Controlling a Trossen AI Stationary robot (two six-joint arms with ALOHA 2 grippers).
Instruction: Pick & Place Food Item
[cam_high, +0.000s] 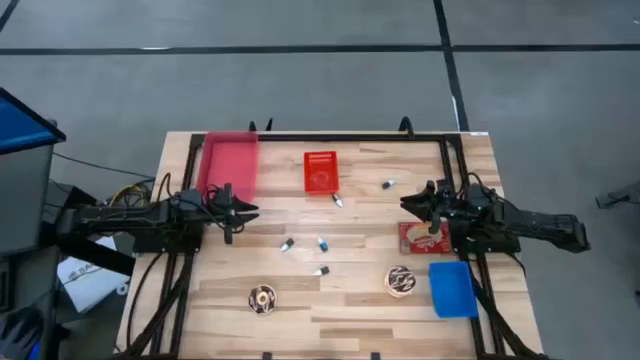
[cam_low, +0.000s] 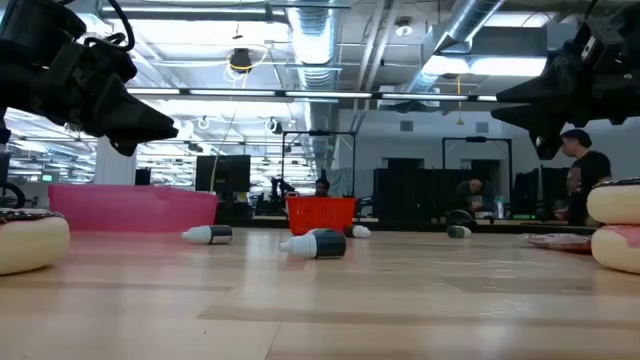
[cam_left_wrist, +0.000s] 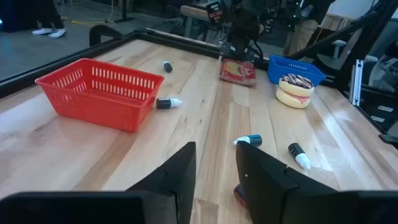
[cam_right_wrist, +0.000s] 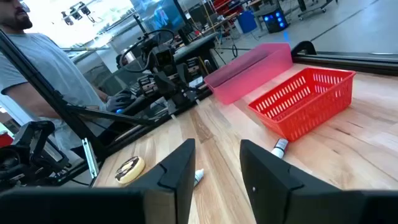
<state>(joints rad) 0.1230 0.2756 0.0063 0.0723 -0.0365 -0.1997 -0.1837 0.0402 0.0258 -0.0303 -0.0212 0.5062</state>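
A chocolate-iced donut (cam_high: 401, 280) lies near the table's front right, beside a blue bin (cam_high: 452, 288). A second donut (cam_high: 263, 298) lies at the front left. A red snack packet (cam_high: 422, 237) lies flat under my right arm. A red basket (cam_high: 320, 170) and a pink bin (cam_high: 228, 160) stand at the far side. My left gripper (cam_high: 245, 211) hovers open over the table's left part, with nothing between its fingers (cam_left_wrist: 216, 149). My right gripper (cam_high: 408, 203) hovers open at the right, above the packet's far edge, also with nothing between its fingers (cam_right_wrist: 217, 146).
Several small capped bottles lie scattered mid-table, among them one (cam_high: 287, 243) near my left gripper and one (cam_high: 387, 184) near the right. A black frame rail (cam_high: 320, 137) runs along the far edge. People stand in the room beyond the table.
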